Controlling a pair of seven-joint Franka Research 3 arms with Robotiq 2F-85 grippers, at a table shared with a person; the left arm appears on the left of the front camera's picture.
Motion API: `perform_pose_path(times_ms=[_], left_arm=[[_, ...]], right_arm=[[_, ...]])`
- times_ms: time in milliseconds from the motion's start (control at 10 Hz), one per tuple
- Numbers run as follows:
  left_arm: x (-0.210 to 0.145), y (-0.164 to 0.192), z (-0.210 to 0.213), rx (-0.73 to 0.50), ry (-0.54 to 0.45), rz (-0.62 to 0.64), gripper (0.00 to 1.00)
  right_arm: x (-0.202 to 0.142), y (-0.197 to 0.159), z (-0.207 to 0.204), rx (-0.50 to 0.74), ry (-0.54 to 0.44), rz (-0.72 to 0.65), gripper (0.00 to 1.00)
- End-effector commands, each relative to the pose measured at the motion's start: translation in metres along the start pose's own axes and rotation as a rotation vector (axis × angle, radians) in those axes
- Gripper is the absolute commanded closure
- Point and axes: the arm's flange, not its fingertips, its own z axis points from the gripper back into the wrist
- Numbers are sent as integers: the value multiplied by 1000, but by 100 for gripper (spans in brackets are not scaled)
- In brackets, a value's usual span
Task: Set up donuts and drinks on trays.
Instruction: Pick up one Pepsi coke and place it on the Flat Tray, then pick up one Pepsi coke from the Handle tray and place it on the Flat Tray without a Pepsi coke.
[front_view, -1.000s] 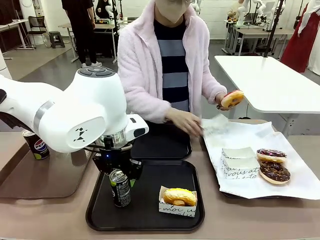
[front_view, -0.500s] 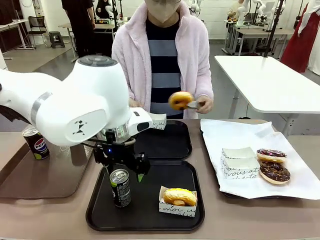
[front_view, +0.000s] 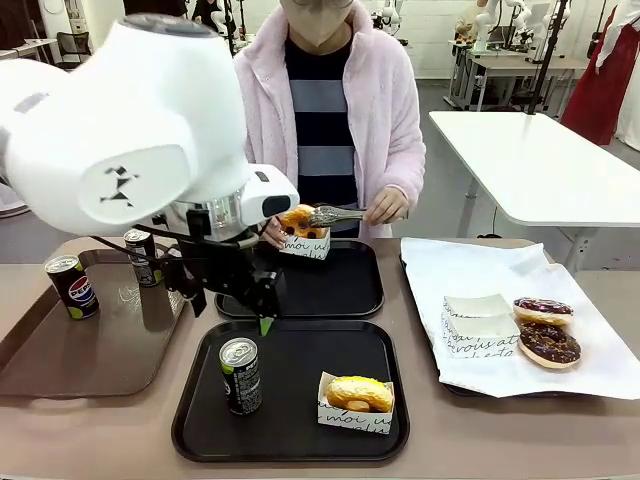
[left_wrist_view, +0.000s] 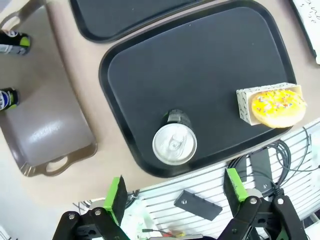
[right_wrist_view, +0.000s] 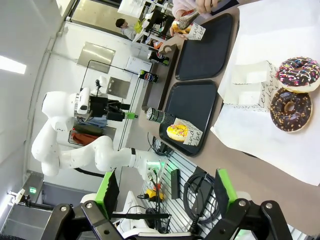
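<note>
Pepsi can (front_view: 72, 287) on brown tray (front_view: 70, 365) (script-printed holder (front_view: 350, 418) under 1 donut (front_view: 358, 392)), left gripper (front_view: 230, 306) released above green-marked can (front_view: 240, 378).

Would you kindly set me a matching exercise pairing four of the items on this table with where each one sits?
Items:
1. Pepsi can
2. yellow-iced donut
3. chocolate donuts
4. donut in tongs

Places:
A. on the white paper
B. on the brown tray
C. at the far black tray, by its far edge
D. on the near black tray

Pairs: 1-B, 2-D, 3-A, 4-C
</note>
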Motion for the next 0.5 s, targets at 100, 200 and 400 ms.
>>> perform_pose_path(times_ms=[100, 200, 400], left_arm=[[0, 0, 0, 0, 0, 0, 0], [0, 0, 0, 0, 0, 0, 0], [0, 0, 0, 0, 0, 0, 0]], right_arm=[[3, 0, 1, 25, -17, 19, 0], [3, 0, 1, 25, -17, 19, 0], [3, 0, 1, 25, -17, 19, 0]])
